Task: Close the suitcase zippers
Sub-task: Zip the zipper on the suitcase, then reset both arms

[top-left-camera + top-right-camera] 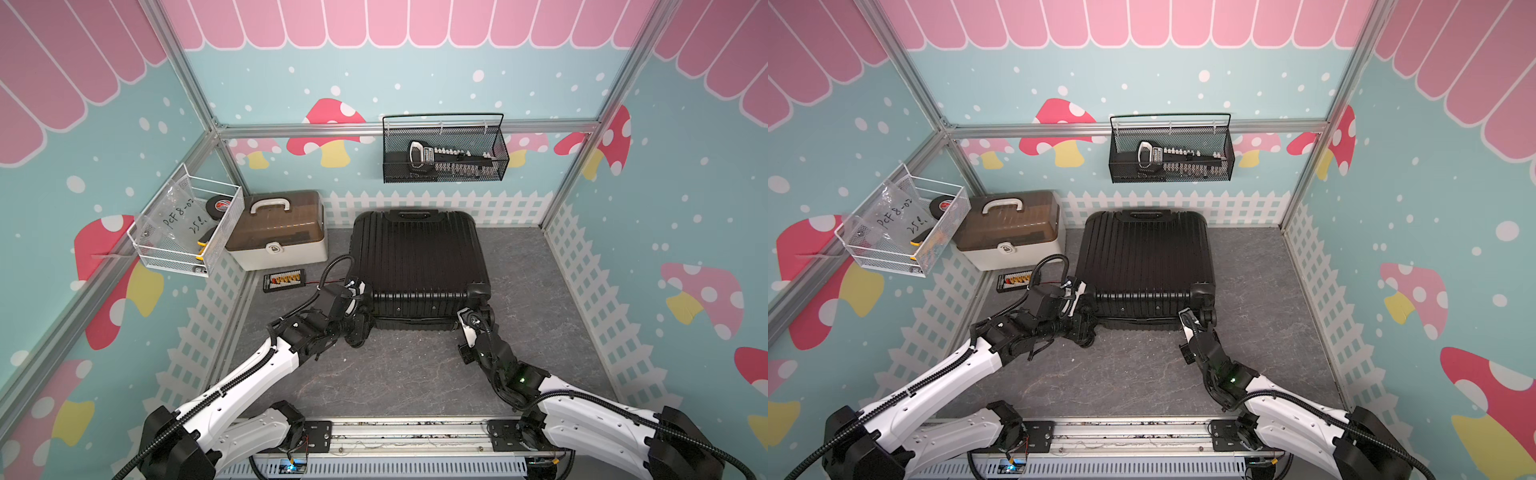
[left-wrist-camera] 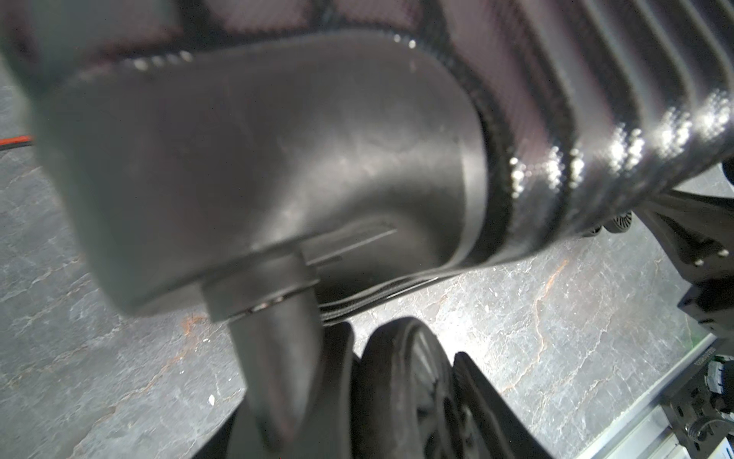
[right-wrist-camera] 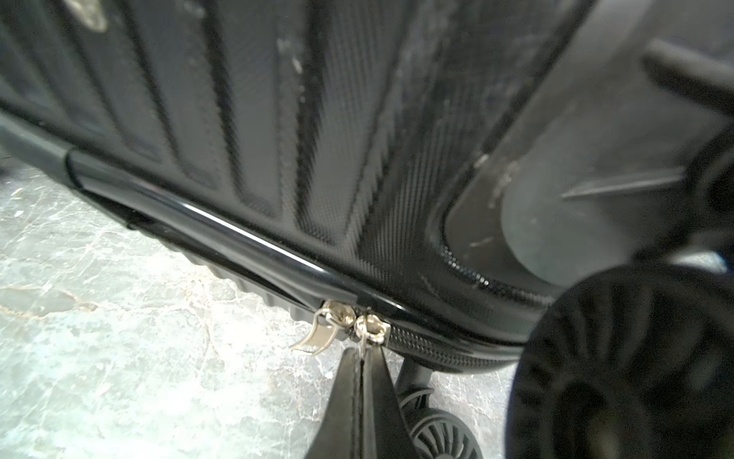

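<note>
Firmly shut, right tool (image 3: pixel 363 355) pinching zipper pull (image 3: pixel 370 328), left tool (image 2: pixel 389 391) clamping caster wheel (image 2: pixel 411 369) of suitcase (image 1: pixel 415 253)

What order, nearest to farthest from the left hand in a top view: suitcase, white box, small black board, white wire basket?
1. suitcase, at the left hand
2. small black board, beside it
3. white box, behind the board
4. white wire basket, side wall
</note>
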Available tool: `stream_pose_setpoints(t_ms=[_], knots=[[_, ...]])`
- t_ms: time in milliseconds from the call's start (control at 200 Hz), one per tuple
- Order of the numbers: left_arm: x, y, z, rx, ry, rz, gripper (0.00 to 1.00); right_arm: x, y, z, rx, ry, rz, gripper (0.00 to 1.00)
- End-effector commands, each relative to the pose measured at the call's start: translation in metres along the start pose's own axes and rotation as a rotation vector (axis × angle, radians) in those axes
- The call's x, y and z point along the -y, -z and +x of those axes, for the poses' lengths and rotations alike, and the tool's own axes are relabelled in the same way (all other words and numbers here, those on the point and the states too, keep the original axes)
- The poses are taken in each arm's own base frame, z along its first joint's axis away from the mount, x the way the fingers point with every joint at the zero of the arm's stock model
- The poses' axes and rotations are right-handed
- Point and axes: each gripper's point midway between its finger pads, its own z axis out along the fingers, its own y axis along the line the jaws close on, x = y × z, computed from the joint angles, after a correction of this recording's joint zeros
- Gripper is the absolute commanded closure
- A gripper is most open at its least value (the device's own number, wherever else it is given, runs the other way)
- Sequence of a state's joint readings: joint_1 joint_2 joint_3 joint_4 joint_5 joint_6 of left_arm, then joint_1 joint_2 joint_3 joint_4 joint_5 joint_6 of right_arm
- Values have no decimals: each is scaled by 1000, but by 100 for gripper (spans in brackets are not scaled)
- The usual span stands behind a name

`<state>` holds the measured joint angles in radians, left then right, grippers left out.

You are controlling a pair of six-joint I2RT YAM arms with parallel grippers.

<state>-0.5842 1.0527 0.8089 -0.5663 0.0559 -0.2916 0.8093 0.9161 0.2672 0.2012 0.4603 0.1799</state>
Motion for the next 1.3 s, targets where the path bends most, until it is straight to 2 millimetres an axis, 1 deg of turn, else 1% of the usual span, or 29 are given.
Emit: stream_pose_setpoints(t_ms=[0, 125, 255, 290, 330, 340, 391, 486, 576, 611, 646, 721, 796, 851, 896, 956, 1021, 1096, 1182, 1207, 1297], knots=[[22, 6, 10, -25, -40, 104, 72, -30, -2, -23, 49, 15, -146, 100], [18, 3, 11, -27, -48, 83, 70, -32, -4, -27, 52, 13, -148, 100], [15, 2, 8, -21, -56, 58, 69, -28, -3, -24, 53, 6, -132, 100], [13, 2, 6, -16, -59, 48, 68, -26, -2, -23, 52, 0, -121, 100], [11, 3, 4, -9, -63, 34, 63, -22, -2, -21, 46, -7, -102, 100], [11, 3, 4, -8, -65, 30, 62, -20, -1, -21, 47, -11, -93, 99], [7, 5, 0, 8, -73, 4, 51, -12, 0, -18, 44, -32, -50, 90], [-1, 13, -12, 59, -95, -48, 35, 10, 5, -13, 34, -87, 59, 70], [-1, 24, -24, 107, -133, -67, 24, 31, 12, -6, 27, -143, 167, 50], [-1, 29, -29, 127, -143, -70, 21, 40, 16, -3, 25, -170, 212, 44], [1, 34, -34, 148, -152, -68, 20, 47, 19, 1, 18, -192, 252, 42], [3, 47, -47, 199, -167, -71, 18, 62, 26, 7, 6, -232, 336, 40], [-3, 60, -60, 256, -155, -119, 17, 77, 35, 14, -9, -276, 423, 38], [-14, 70, -70, 302, -128, -186, 17, 88, 42, 17, -12, -307, 488, 37], [-28, 79, -76, 340, -91, -264, 16, 95, 48, 17, -8, -318, 534, 37], [-57, 96, -85, 410, 0, -424, 13, 105, 55, 14, 4, -331, 596, 36], [-81, 112, -88, 461, 84, -546, 13, 114, 61, 8, 17, -333, 656, 33], [-106, 123, -86, 490, 165, -639, 12, 122, 65, 4, 28, -330, 716, 29], [-135, 125, -76, 485, 254, -717, 11, 129, 65, 1, 16, -331, 752, 28], [-149, 126, -72, 480, 287, -744, 11, 132, 64, 2, 4, -336, 757, 28], [-180, 116, -58, 451, 353, -781, 11, 148, 62, 5, -31, -374, 784, 26]])
